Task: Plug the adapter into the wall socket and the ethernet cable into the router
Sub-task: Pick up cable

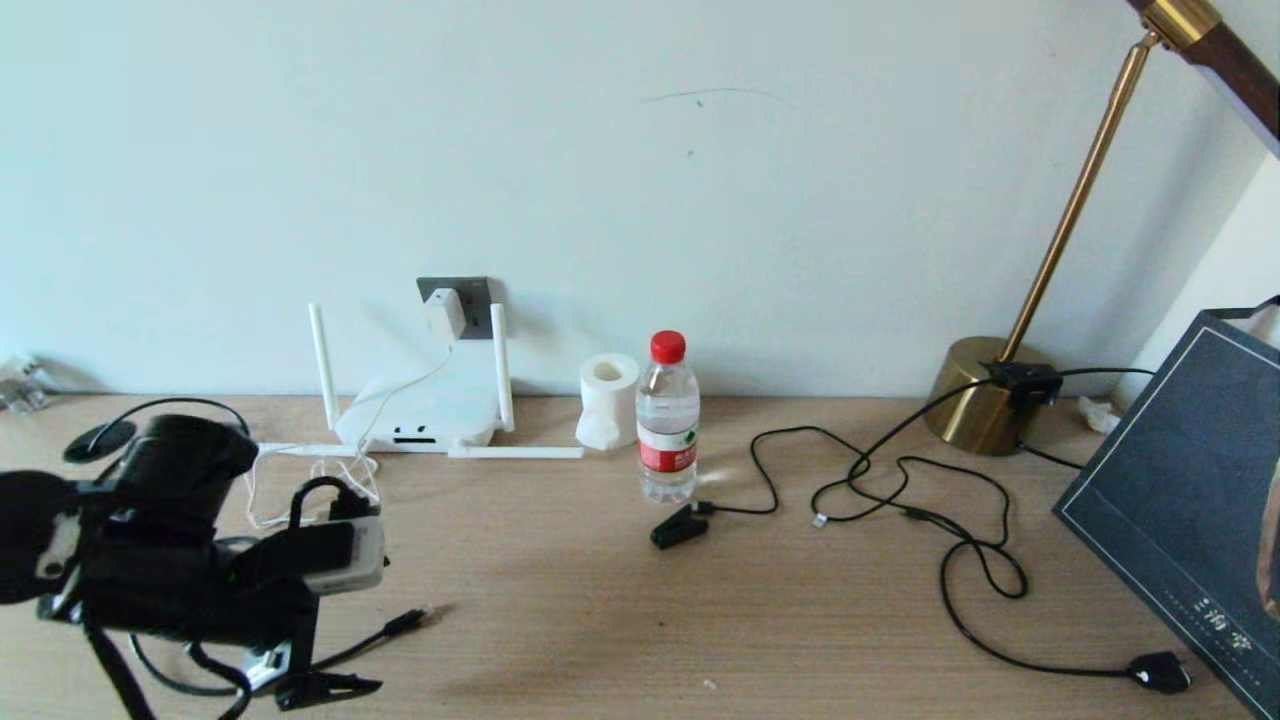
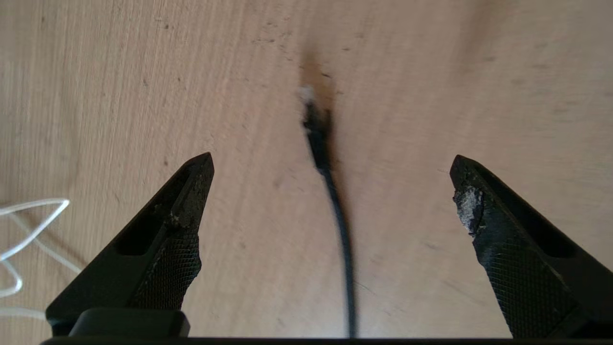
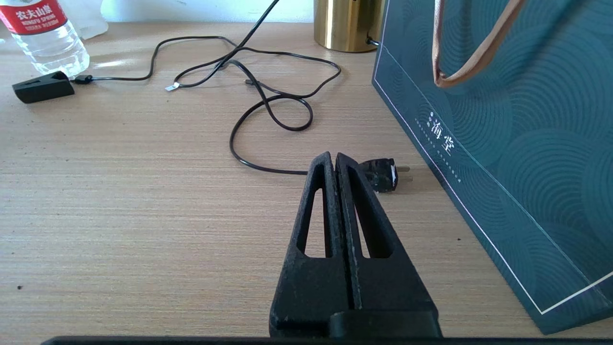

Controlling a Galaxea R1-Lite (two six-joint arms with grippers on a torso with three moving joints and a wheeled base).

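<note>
The white adapter (image 1: 445, 313) sits plugged in the dark grey wall socket (image 1: 478, 293), and its thin white cord drops to the white router (image 1: 420, 415) below. The black ethernet cable (image 2: 335, 206) lies on the wooden table, its boot and clear tip (image 2: 313, 112) pointing away from my left gripper (image 2: 332, 157). That gripper hovers over the cable, open wide, with one finger on each side and neither touching it. In the head view the cable end (image 1: 408, 621) lies just right of my left arm (image 1: 190, 560). My right gripper (image 3: 333, 155) is shut on nothing, low over the table's right side.
A water bottle (image 1: 667, 420) and a toilet roll (image 1: 608, 400) stand right of the router. A black clip-like plug (image 1: 677, 527), looping black cords (image 1: 950, 520) and a two-pin plug (image 3: 383, 175) lie on the table. A brass lamp base (image 1: 985, 395) and a teal bag (image 1: 1170, 500) stand at the right.
</note>
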